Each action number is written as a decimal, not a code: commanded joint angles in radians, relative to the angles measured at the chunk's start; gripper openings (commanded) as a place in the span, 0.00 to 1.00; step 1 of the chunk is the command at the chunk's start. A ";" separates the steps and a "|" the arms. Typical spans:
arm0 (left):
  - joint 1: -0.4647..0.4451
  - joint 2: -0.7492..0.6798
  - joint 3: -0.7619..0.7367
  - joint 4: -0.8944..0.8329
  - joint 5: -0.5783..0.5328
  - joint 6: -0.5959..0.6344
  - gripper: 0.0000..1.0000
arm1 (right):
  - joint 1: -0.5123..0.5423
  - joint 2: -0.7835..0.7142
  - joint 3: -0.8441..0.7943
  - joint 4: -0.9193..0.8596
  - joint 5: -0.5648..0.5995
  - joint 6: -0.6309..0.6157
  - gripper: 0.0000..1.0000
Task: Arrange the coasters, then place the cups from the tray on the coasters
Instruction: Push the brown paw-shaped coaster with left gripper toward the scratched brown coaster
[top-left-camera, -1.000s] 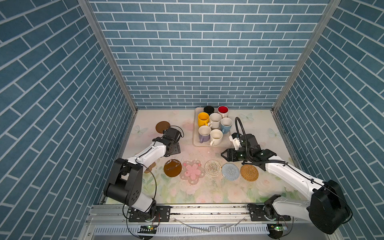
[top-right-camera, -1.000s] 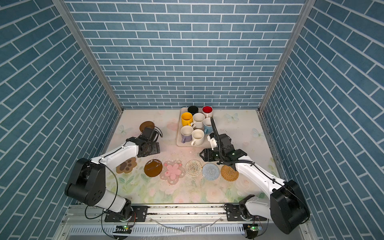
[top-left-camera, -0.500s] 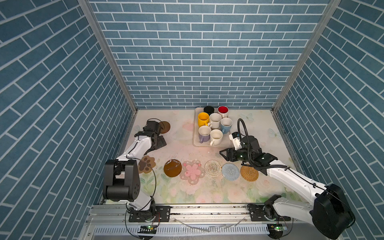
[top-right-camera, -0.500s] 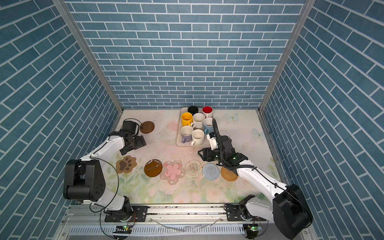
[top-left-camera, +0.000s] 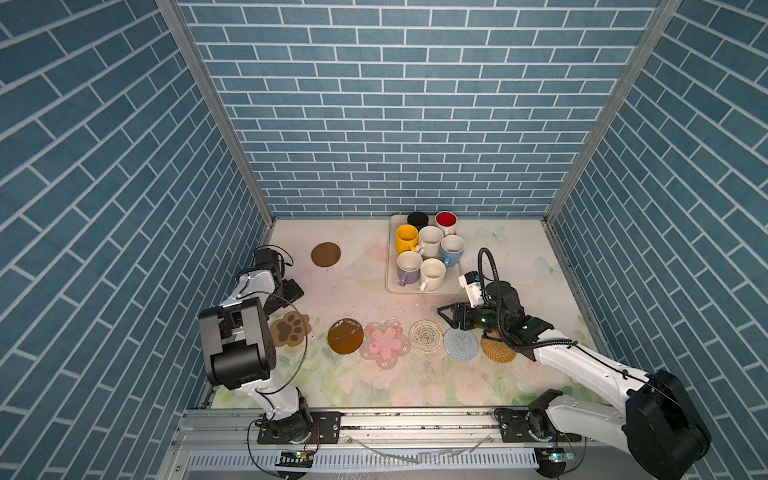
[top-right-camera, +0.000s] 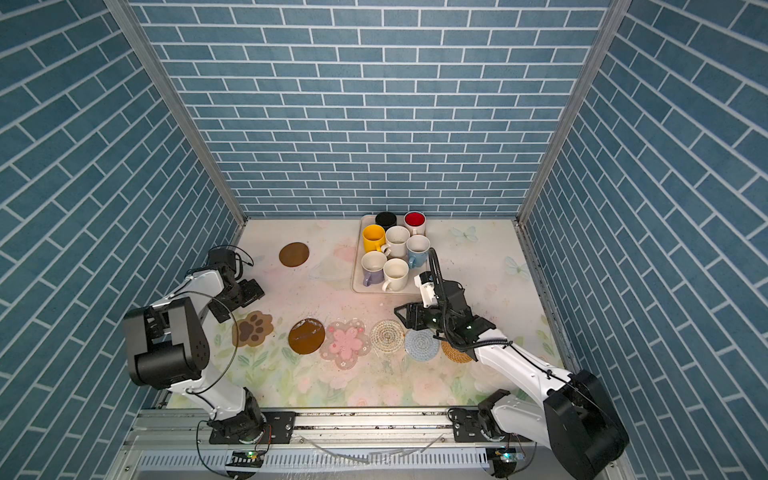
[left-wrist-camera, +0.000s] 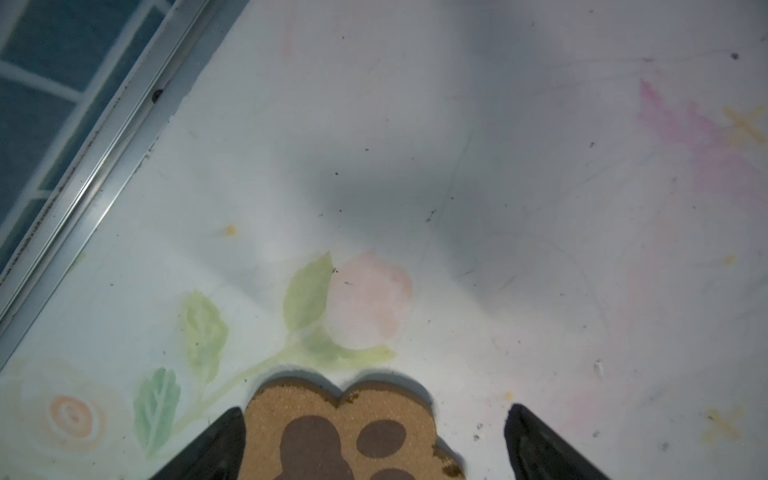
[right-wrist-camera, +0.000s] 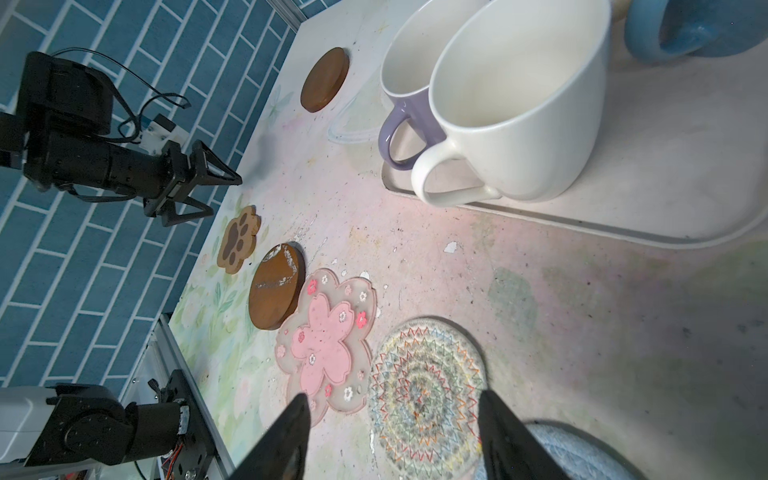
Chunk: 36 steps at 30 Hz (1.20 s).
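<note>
Your left gripper (top-left-camera: 284, 300) stands wide apart and empty just beside the paw coaster (top-left-camera: 291, 329), which lies flat at the end of the front row. One brown disc (top-left-camera: 326, 254) sits well apart, probably next to fetch. Your right gripper (top-left-camera: 449, 318), apart and empty, hovers by the woven rounds. All the cups (top-left-camera: 430, 241) wait in the tray (top-left-camera: 411, 291). Your right arm hides part of the tan coaster (top-left-camera: 496, 353).

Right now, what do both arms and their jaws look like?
Both match: white links between black joint housings. The left arm trails a thin black wire loop. The right arm carries a thick black hose arching over a white wrist block. The jaws are black triangular open frames.
</note>
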 joint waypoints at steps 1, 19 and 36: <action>0.034 0.036 0.037 -0.020 0.004 0.010 0.97 | 0.007 -0.009 -0.016 0.053 -0.027 0.037 0.65; 0.058 0.103 -0.004 0.037 0.017 -0.028 0.70 | 0.006 0.027 -0.013 0.054 -0.008 0.035 0.64; 0.051 0.012 -0.147 0.082 0.029 -0.080 0.62 | 0.006 -0.023 -0.018 0.044 -0.019 0.042 0.64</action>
